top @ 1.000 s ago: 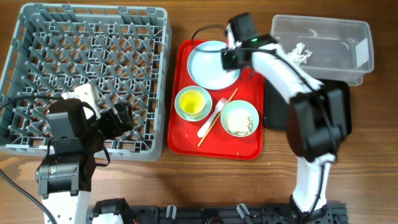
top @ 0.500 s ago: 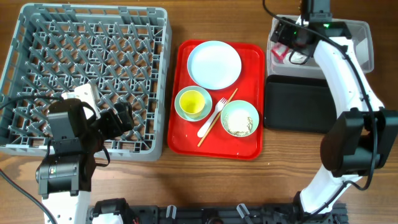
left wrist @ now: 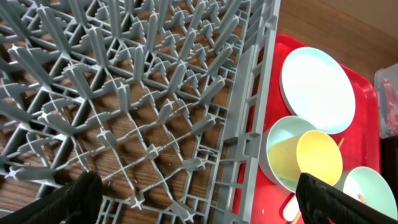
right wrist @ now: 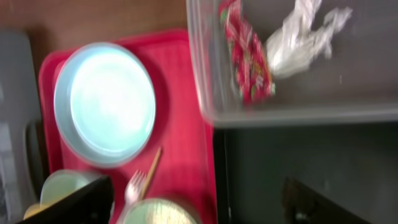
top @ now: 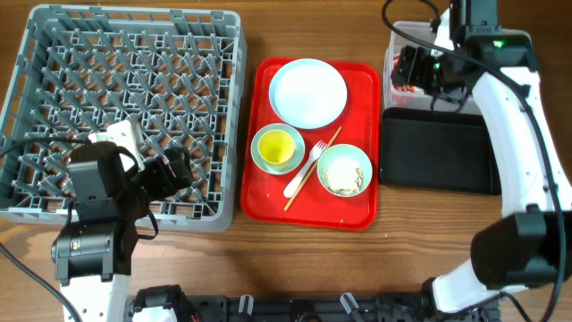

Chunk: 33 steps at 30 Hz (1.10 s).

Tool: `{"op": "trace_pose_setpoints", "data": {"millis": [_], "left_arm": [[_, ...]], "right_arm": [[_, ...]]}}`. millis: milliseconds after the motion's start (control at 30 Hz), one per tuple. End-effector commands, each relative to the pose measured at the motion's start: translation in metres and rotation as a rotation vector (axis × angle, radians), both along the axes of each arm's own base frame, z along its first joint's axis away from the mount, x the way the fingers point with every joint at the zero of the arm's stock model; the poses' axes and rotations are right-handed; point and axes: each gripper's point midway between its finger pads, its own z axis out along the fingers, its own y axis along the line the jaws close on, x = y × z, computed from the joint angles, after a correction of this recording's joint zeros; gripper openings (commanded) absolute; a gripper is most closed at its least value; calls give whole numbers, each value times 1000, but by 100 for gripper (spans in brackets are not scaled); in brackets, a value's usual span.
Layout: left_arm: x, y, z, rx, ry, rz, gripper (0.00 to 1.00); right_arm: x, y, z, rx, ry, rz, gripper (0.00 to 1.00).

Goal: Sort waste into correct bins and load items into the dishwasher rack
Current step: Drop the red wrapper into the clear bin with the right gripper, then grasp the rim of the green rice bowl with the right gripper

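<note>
Above the tabletop, overhead: scraps (top: 345,179) sit in a bowl (top: 322,161) on the red tray (top: 359,121); a tilted carry could spill rice short of the black tray (top: 438,152). Fork (top: 297,182) and chopstick (top: 332,139) lie close side by side, so lifting one may drag the other. Left wrist: left jaws apart, empty, over the rack (left wrist: 155,124). Right wrist: right jaws apart, empty; wrapper (right wrist: 249,56) and tissue (right wrist: 298,37) lie in the tub (right wrist: 311,112).

The wooden tabletop (top: 295,259) is carrying four things: the grey rack (top: 134,12) is sitting at the left, the red tray (top: 357,121) mid-table, and the clear tub (right wrist: 367,74) is lying behind the black tray (top: 433,152) at the right.
</note>
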Motion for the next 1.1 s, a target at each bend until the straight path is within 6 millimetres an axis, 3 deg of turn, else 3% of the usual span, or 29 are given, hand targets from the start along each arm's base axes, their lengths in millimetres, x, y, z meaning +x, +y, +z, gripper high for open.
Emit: {"op": "trace_pose_setpoints", "data": {"millis": [0, 167, 467, 700, 1067], "left_arm": [[2, -1, 8, -8, -18, -2, 100], [2, -1, 8, -8, -18, -2, 100], [2, -1, 8, -8, -18, -2, 100], [2, -1, 8, -9, -18, -3, 100], [2, -1, 8, -9, -17, -3, 100]], "right_arm": [[-28, 22, -4, 5, 85, 107, 80], [-67, 42, -13, 3, 188, 148, 74], [-108, 90, -16, -92, 120, 238, 75], [-134, 147, -59, -120, 149, 412, 74], [-136, 165, -127, -170, 218, 434, 64]]}}
